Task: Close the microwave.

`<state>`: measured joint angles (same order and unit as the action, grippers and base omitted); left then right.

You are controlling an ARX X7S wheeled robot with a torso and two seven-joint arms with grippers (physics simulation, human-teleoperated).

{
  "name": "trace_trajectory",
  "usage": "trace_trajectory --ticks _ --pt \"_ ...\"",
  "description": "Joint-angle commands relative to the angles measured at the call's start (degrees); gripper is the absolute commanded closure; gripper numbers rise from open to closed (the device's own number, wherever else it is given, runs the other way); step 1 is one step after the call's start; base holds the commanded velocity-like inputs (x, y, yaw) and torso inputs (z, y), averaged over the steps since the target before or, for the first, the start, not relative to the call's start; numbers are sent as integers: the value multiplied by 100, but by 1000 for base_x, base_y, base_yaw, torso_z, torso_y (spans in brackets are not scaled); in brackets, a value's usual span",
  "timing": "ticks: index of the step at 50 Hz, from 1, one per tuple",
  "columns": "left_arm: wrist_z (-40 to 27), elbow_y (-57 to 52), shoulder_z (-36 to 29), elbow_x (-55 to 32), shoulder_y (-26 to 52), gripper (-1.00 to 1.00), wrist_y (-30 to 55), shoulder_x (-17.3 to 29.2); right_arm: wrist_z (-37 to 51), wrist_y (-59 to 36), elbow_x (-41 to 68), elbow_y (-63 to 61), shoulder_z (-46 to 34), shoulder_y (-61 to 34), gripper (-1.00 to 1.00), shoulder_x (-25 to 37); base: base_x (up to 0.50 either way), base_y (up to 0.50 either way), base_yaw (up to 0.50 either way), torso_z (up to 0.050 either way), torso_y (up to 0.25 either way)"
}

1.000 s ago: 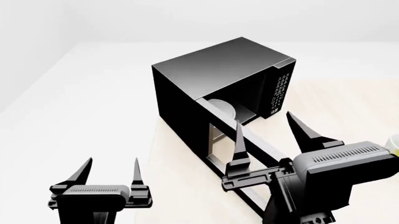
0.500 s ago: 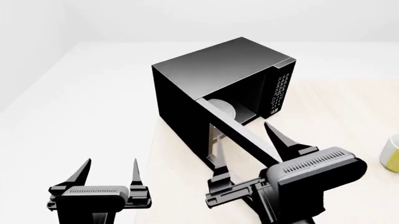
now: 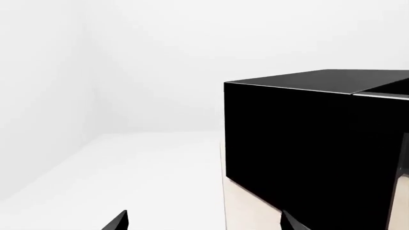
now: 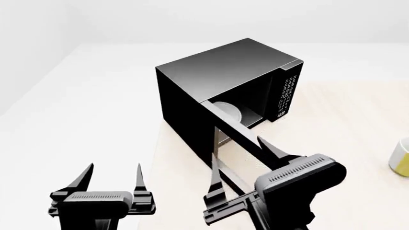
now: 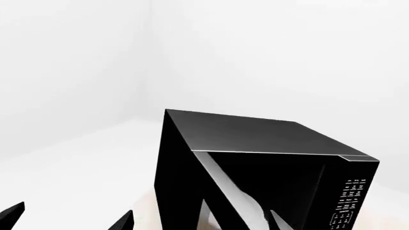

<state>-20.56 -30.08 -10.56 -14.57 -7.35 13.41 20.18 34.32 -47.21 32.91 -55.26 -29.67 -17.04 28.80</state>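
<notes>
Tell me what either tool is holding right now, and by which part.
Nothing is held. The left tool hangs open, off to the side of the microwave. The right tool is open too, its fingers astride the open door, not clamped.

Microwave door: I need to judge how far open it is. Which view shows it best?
Head view: the microwave door swings out from above. Right wrist shows its edge; left wrist only a sliver.

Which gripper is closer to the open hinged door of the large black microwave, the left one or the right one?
Right. The right gripper is open around the outer end of the open door of the microwave. The left gripper, also open, hangs apart, off to the door's left.
</notes>
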Motion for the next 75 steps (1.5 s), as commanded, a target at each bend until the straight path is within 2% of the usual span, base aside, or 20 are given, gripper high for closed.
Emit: trace_trajectory --ticks 1,17,75 --pt "-16 13 -31 -8 36 -100 17 9 21 -61 94 127 -114 -60 -100 33 0 0 0 0 0" --pt "-24 100 -62 -9 68 -100 -33 11 27 -61 55 211 -398 -66 -100 69 0 0 0 0 0" --pt "-132 59 -154 -47 73 -100 -25 82 -95 172 -52 1250 -618 25 -100 6 0 0 0 0 0"
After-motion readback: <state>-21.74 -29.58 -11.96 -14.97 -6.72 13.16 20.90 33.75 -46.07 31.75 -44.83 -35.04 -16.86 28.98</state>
